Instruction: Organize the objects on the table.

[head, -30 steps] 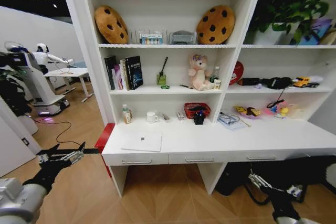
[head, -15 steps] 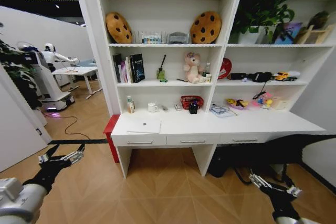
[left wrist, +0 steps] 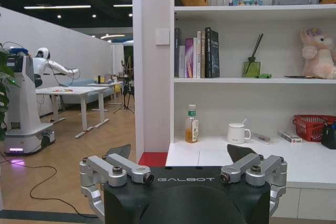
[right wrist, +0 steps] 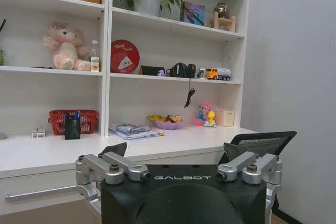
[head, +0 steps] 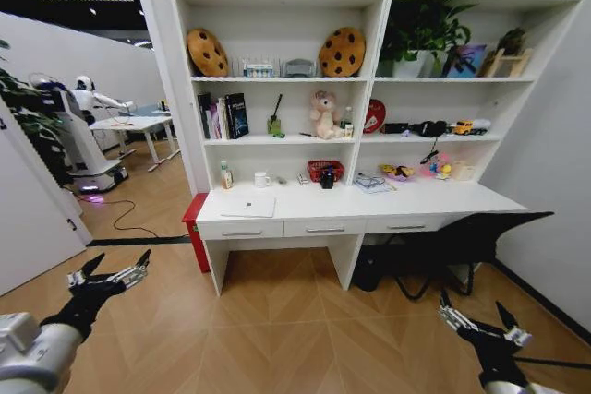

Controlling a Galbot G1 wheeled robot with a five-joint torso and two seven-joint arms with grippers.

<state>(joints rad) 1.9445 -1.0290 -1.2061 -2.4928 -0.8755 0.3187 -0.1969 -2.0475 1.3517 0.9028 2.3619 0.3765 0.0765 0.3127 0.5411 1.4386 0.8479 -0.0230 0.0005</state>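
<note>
With the left gripper [head: 109, 276] and right gripper [head: 476, 320] both spread wide, empty and above desk height, well short of the white desk [head: 406, 202], the closed silver laptop [head: 247, 206] far ahead risks being misjudged on approach and nudged off its front edge.

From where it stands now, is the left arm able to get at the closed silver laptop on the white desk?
Probably not yet. The left claw is held open, high over the wooden floor, well short of the white desk. The silver laptop lies flat with nothing on it, so only the gap stands between them.
</note>
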